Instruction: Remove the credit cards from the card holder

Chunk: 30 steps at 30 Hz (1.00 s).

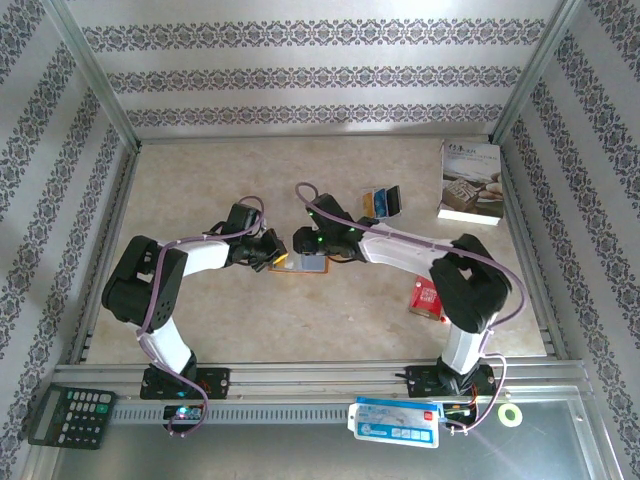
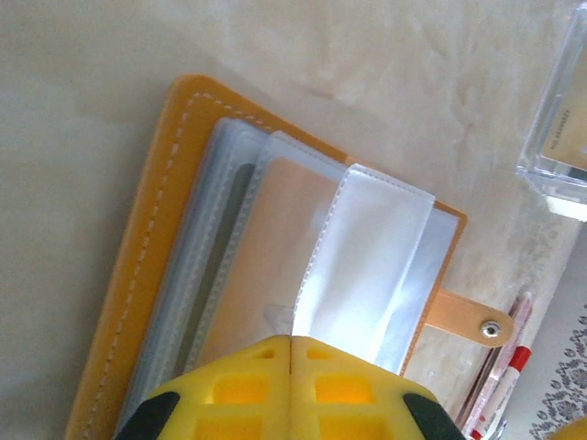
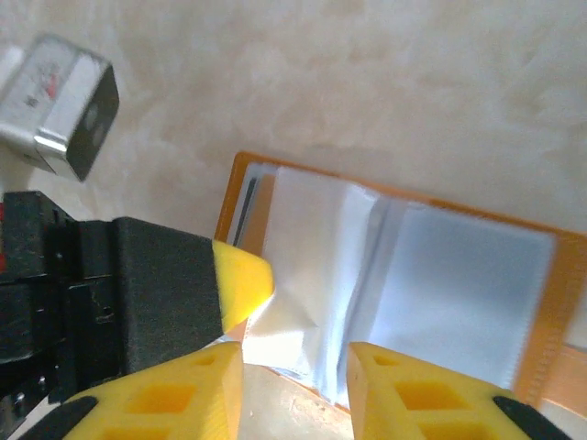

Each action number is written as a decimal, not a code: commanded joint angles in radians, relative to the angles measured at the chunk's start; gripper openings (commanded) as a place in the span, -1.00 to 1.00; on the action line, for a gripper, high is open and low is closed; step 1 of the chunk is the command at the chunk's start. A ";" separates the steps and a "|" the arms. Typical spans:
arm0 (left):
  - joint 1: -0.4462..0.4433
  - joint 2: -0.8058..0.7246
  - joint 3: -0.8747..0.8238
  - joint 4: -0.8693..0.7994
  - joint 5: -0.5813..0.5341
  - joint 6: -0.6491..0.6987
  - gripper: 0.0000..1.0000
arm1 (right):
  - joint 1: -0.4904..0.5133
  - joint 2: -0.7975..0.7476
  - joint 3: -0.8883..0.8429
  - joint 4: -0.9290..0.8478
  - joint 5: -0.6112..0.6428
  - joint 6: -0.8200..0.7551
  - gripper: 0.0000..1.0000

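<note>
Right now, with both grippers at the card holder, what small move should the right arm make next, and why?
Probably ease the open right gripper forward over the clear sleeve edge. The left gripper seems shut on that sleeve of the card holder, steadying it, while the right fingers grip nothing yet.

You're in a lab test cell, not a home: metal frame posts (image 1: 97, 70) and wallpaper panels (image 1: 320, 75) box in the beige tabletop (image 1: 200, 180) beyond your fingers (image 2: 229, 390), with both arms bolted to a rail (image 1: 320, 376) behind them.
</note>
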 commanded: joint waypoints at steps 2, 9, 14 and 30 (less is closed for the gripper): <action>-0.014 -0.056 -0.004 0.079 0.068 0.011 -1.00 | -0.017 -0.086 -0.076 0.013 0.163 0.008 -0.27; -0.050 -0.043 0.014 0.159 0.135 0.006 -0.63 | -0.039 -0.179 -0.163 0.051 0.226 0.033 -0.26; -0.085 -0.014 0.041 0.150 0.124 0.022 -0.16 | -0.057 -0.217 -0.191 0.063 0.237 0.041 -0.26; -0.160 0.108 0.149 0.059 0.056 0.038 0.08 | -0.098 -0.264 -0.254 0.086 0.227 0.069 -0.25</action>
